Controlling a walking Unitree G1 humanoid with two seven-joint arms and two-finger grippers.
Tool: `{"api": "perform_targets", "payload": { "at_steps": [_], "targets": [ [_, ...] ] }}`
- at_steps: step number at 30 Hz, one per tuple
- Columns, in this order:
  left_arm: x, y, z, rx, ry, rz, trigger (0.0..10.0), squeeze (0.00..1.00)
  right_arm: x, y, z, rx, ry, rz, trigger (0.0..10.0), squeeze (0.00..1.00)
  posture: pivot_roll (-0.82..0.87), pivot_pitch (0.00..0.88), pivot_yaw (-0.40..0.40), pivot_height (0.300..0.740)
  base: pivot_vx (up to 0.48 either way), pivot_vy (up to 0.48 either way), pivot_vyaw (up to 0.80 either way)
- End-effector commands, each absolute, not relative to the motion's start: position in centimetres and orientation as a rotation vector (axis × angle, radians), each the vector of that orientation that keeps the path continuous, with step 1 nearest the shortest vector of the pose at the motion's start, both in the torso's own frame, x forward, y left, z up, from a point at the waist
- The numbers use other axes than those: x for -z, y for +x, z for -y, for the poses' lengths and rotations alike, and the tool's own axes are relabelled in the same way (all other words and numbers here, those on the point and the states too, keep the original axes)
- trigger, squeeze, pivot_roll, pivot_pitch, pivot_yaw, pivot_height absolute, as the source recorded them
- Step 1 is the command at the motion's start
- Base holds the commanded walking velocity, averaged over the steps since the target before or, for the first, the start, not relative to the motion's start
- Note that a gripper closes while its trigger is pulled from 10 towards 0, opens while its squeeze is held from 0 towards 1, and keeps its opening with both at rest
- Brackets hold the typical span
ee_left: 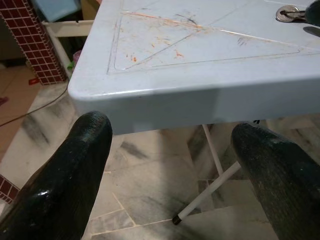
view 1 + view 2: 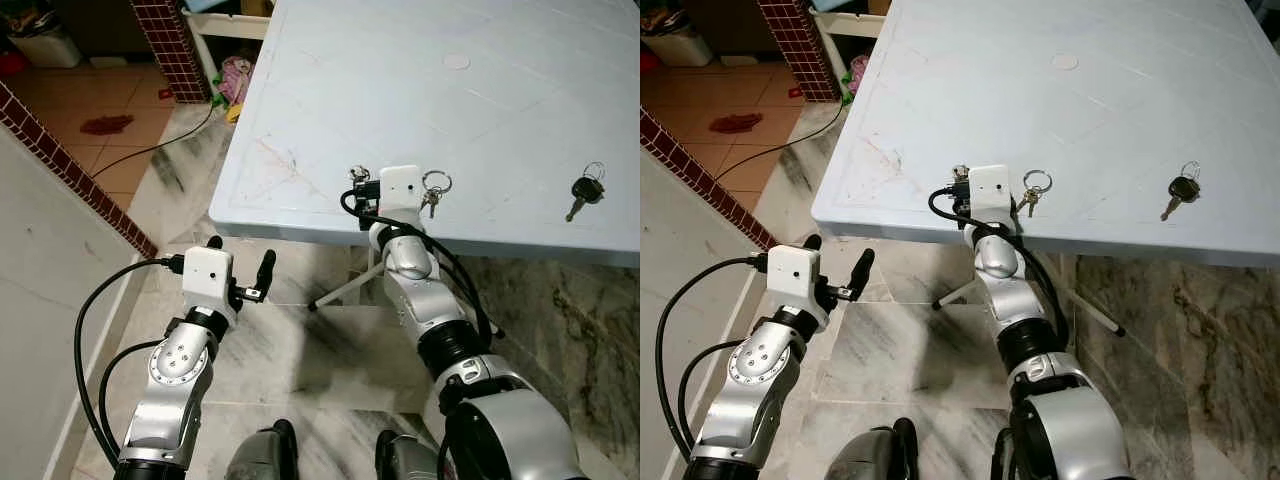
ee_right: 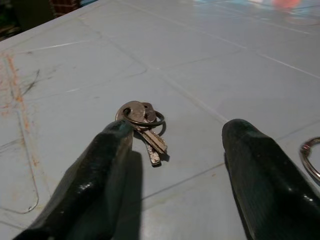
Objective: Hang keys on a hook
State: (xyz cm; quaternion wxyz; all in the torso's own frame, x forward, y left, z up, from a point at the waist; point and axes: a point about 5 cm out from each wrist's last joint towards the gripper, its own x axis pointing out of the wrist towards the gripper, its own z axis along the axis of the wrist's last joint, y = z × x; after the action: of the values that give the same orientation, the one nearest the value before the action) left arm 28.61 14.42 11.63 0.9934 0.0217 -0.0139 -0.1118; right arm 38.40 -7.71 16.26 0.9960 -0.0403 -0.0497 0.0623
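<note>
Head views: the right gripper [image 2: 358, 178] rests on the near edge of the pale blue table [image 2: 330, 90], a silver key bunch [image 2: 433, 192] just beside its wrist, and a black-headed key [image 2: 583, 192] well apart to the right. The left gripper [image 2: 240, 262] hangs below the table edge.

Left wrist view: fingers [image 1: 65, 180] spread, nothing held.

Right wrist view: fingers [image 3: 95, 180] spread; a small key ring [image 3: 142, 122] lies just ahead, touching the one fingertip, its blades pointing back toward the camera. The right arm is nearer.

We are seeing three key sets lying flat on the pale blue table [image 2: 330, 90], a small silver bunch [image 3: 142, 121] near the front edge, a ringed bunch [image 2: 434, 190] just beside, a black-headed key [image 2: 584, 192] well apart
</note>
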Motion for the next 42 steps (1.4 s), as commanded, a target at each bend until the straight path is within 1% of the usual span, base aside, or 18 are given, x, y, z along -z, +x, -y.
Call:
{"api": "perform_targets", "payload": {
  "at_steps": [1,8,9,10,11,15,19,20,21,22,42],
  "targets": [
    [-11.2,28.2,-14.7,0.219,0.051,0.011,10.0,0.00,-15.9,38.5,7.5,-0.142,-0.065,0.066,10.0,1.00,0.08,0.224,0.115,0.740,0.000,0.000,0.00],
    [-11.3,28.3,-14.8,0.218,0.051,0.012,10.0,0.00,-16.6,38.9,6.9,-0.197,-0.044,0.051,10.0,1.00,0.09,0.224,0.115,0.740,0.000,0.000,0.00],
    [-11.3,28.3,-14.8,0.217,0.051,0.012,10.0,0.00,-16.6,39.0,6.8,-0.206,-0.041,0.048,10.0,0.88,0.09,0.224,0.115,0.740,0.000,0.000,0.00],
    [-11.3,28.3,-14.8,0.217,0.052,0.012,10.0,0.00,-16.6,39.0,6.7,-0.213,-0.040,0.045,10.0,0.13,0.09,0.225,0.115,0.740,0.000,0.000,0.00],
    [-11.3,28.3,-14.8,0.215,0.052,0.012,10.0,0.00,-16.7,39.1,6.6,-0.219,-0.047,0.039,10.0,0.00,0.09,0.225,0.115,0.740,0.000,0.000,0.00],
    [-11.3,28.2,-14.8,0.214,0.052,0.012,10.0,0.00,-16.6,39.1,6.2,-0.259,-0.032,0.027,10.0,0.00,0.09,0.226,0.114,0.740,0.000,0.000,0.00],
    [-11.3,28.2,-14.9,0.213,0.051,0.011,10.0,0.00,-16.6,39.1,6.2,-0.259,-0.049,0.023,10.0,0.00,0.09,0.228,0.112,0.740,0.000,0.000,0.00],
    [-11.3,28.1,-14.9,0.213,0.051,0.011,10.0,0.00,-16.5,39.1,6.2,-0.259,-0.050,0.019,7.5,0.00,0.09,0.229,0.111,0.740,0.000,0.000,0.00],
    [-11.3,28.1,-14.9,0.212,0.051,0.011,10.0,0.00,-16.4,39.1,6.2,-0.258,-0.049,0.015,2.4,0.00,0.09,0.229,0.112,0.740,0.000,0.000,0.00],
    [-11.2,28.1,-14.8,0.212,0.051,0.011,10.0,0.00,-16.3,39.1,6.2,-0.258,-0.048,0.010,0.0,0.00,0.09,0.230,0.112,0.740,0.000,0.000,0.00],
    [-11.2,27.8,-15.0,0.213,0.057,0.003,10.0,0.00,-15.6,39.1,6.3,-0.277,-0.040,-0.029,0.0,0.00,0.10,0.238,0.120,0.740,0.000,0.000,0.00]
  ]
}}
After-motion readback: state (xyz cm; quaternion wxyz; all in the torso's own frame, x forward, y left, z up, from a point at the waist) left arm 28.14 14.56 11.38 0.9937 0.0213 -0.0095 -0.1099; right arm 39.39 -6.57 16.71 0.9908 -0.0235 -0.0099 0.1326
